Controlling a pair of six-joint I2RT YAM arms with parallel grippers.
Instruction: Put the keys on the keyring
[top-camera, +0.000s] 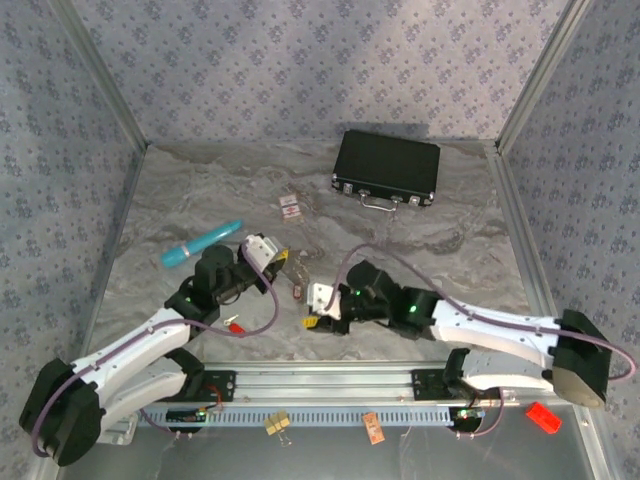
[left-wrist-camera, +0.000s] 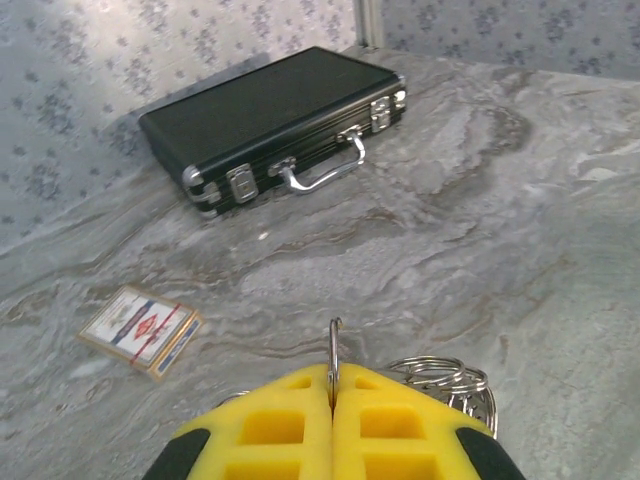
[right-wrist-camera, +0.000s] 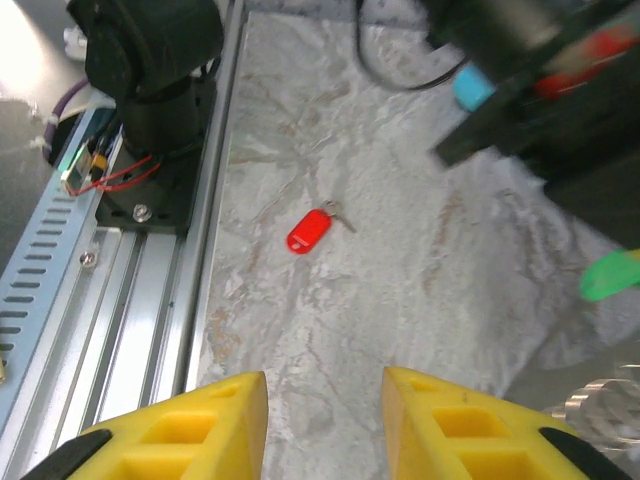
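While the left gripper (left-wrist-camera: 333, 392) has its yellow fingers pressed together on a thin upright edge of the keyring (left-wrist-camera: 334, 345), the right gripper (right-wrist-camera: 325, 400) stands with its fingers apart and nothing between them. Just right of the left fingertips, a bunch of small silvery rings (left-wrist-camera: 448, 376) hangs well above the marble table (left-wrist-camera: 540, 200). Seen from above, the two grippers sit close together near the middle of the table, the left one a little farther and to the left, the right one nearer and to the right. The red key (right-wrist-camera: 308, 230) lies flat on the table by itself, near the aluminium rail (right-wrist-camera: 120, 310) and beside the left arm's forearm, apart from both grippers. A green tag (right-wrist-camera: 610, 276) juts in at the right edge of the right wrist view, blurred; I cannot tell whether it hangs from the ring. At the far right of the table lies a shut black case (top-camera: 388, 168) with its metal handle facing the near side. A red-and-white card (top-camera: 290, 207) lies between the case and the grippers, and a turquoise cylinder (top-camera: 202, 243) lies left of the left gripper.
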